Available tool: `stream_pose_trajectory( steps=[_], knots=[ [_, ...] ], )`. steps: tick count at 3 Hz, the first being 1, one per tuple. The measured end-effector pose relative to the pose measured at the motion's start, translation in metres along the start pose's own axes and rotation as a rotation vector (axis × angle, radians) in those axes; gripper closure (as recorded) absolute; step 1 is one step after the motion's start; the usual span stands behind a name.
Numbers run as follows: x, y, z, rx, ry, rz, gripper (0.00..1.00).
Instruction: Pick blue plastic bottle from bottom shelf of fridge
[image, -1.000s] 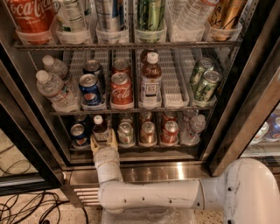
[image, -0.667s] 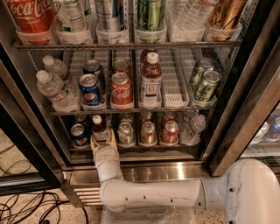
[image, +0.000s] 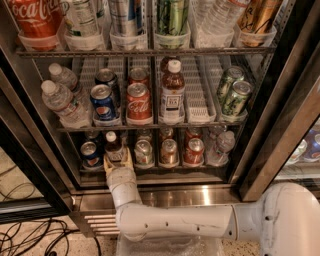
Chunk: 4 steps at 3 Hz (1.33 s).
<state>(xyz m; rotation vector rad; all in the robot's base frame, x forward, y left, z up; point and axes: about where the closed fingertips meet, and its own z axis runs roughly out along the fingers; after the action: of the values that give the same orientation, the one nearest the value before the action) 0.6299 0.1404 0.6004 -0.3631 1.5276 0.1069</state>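
Note:
The blue plastic bottle (image: 114, 146), small with a white cap and dark liquid, stands upright in the second lane from the left on the bottom shelf (image: 165, 173) of the fridge (image: 165, 196). My gripper (image: 119, 159) reaches in from below on the white arm (image: 175, 220). Its yellowish fingers (image: 107, 163) sit against both sides of the bottle's lower half, closed on it. The bottle's base is hidden behind the gripper.
A blue can (image: 90, 153) stands just left of the bottle and a silver can (image: 143, 151) just right, then more cans and a water bottle (image: 220, 147). A larger brown bottle (image: 172, 92) is on the rack above. The open door frame (image: 280, 130) is at right, and cables (image: 30, 235) lie on the floor at left.

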Motion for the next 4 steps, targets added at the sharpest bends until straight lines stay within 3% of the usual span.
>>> stream_pose_trajectory(
  steps=[1,3,4],
  knots=[
    [-0.003,0.000,0.000,0.000,-0.001,0.000,1.00],
    [-0.032,-0.007,-0.009,-0.048,-0.051,0.049,1.00],
    [-0.030,-0.006,-0.009,-0.049,-0.052,0.049,1.00]
  ],
)
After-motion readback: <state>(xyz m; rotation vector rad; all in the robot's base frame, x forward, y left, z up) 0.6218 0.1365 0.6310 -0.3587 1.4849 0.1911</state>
